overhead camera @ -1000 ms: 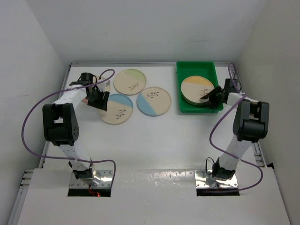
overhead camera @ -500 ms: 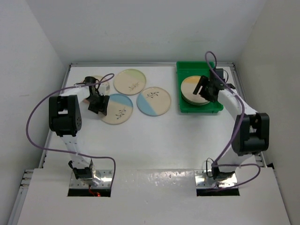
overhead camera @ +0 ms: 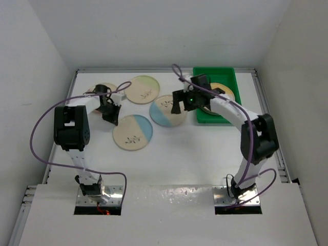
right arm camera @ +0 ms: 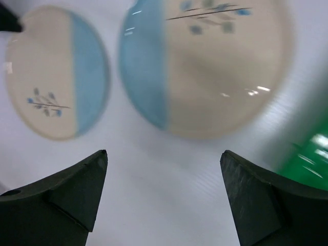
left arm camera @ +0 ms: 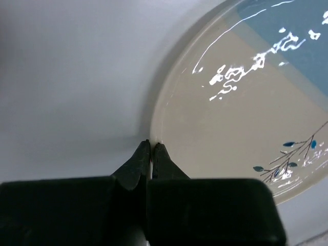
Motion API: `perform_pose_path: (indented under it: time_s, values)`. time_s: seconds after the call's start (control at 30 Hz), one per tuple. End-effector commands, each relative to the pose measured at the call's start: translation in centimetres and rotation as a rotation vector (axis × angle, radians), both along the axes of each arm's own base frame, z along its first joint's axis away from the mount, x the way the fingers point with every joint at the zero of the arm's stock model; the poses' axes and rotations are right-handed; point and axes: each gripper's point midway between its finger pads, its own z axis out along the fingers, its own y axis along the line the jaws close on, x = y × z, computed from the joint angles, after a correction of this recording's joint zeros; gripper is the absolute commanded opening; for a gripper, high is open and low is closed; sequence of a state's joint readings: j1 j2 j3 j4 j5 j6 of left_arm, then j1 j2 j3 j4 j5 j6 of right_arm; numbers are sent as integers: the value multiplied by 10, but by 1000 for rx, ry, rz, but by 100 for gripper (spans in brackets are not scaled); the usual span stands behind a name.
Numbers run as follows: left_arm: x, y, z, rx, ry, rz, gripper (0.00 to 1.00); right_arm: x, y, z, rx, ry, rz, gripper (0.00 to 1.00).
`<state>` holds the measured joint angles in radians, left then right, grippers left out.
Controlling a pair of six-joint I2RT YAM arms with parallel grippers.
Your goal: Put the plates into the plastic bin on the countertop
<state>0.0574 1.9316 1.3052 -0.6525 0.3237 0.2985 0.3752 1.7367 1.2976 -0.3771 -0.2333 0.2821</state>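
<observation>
Left gripper point(overhead camera: 111, 117), top view: pressed together at the 10 o'clock edge of the near blue plate point(overhead camera: 132, 132).
near blue plate, top view: laid flat on the countertop point(overhead camera: 179, 154), toward 9 o'clock.
right gripper point(overhead camera: 178, 104), top view: held over the 1 o'clock part of the far blue plate point(overhead camera: 165, 114), which lies flat near the middle.
green plate point(overhead camera: 143, 89), top view: laid flat at 11 o'clock, just beside the far blue plate.
half-hidden plate point(overhead camera: 102, 88), top view: seen at 10 o'clock, partly covered by the left arm.
plastic bin point(overhead camera: 212, 72), top view: set at 1 o'clock by the far rim. The stacked plates point(overhead camera: 228, 89) lie inside it and are crossed by the right arm.
left gripper point(left arm camera: 152, 146), left wrist view: its tips are closed on each other at the 9 o'clock rim of the near blue plate point(left arm camera: 246, 128). It cannot be told whether the rim is caught.
countertop point(left arm camera: 77, 77), left wrist view: seen bare at 10 o'clock.
right gripper point(right arm camera: 164, 189), right wrist view: its fingers point(right arm camera: 66, 189) are spread wide, and only countertop point(right arm camera: 169, 169) is seen between them.
plates, right wrist view: the far blue plate point(right arm camera: 205, 66) is seen at 12 o'clock and the near blue plate point(right arm camera: 51, 72) at 10 o'clock.
plastic bin point(right arm camera: 307, 154), right wrist view: seen as a green blur at 3 o'clock.
</observation>
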Motion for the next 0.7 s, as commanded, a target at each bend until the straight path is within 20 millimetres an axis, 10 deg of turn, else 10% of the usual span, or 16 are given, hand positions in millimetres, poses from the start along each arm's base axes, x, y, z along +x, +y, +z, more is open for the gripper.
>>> perform_pose_path:
  time_s: [0.0, 0.2, 0.4, 0.57, 0.67]
  values:
    - [-14, -38, 42, -38, -121, -227, 0, -27, 62, -9, 104, 72, 267, 90]
    - [-20, -59, 87, -78, -230, -282, 0, -43, 141, -34, 304, 174, 380, 88]
    - [-32, -68, 87, -87, -232, -316, 0, -47, 162, -88, 307, 304, 338, 78]
    - [-32, -73, 84, -97, -240, -330, 0, -80, 179, -88, 415, 384, 422, 50]
    - [-33, -74, 74, -102, -215, -321, 0, -89, 184, -84, 437, 396, 424, 16]
